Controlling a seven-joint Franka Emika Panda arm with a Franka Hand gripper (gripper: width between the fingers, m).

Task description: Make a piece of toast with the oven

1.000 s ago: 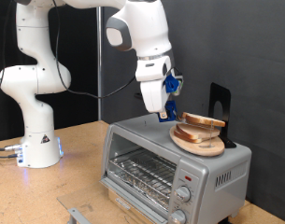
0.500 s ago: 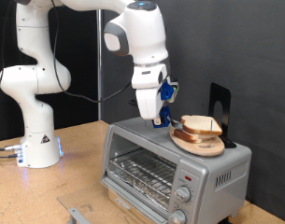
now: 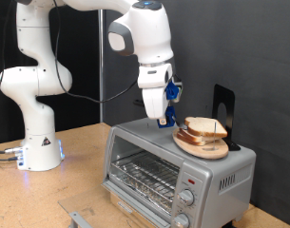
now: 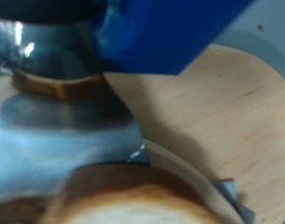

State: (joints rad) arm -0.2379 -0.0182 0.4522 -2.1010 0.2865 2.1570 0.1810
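There is one oven (image 3: 178,166), with two round knobs (image 3: 186,199) down its front panel and one small red light (image 3: 190,180) above them. On its roof sits one round wooden plate (image 3: 200,144) carrying two pieces of toast (image 3: 207,125), with one black stand (image 3: 222,106) behind it. One robot arm (image 3: 35,85) with one gripper (image 3: 164,120) completes the count.

A light-brown wooden tabletop (image 3: 83,166) is carrying the boxy silver-grey toaster oven (image 3: 178,171); left of the oven, the white robot base (image 3: 38,152) is standing.
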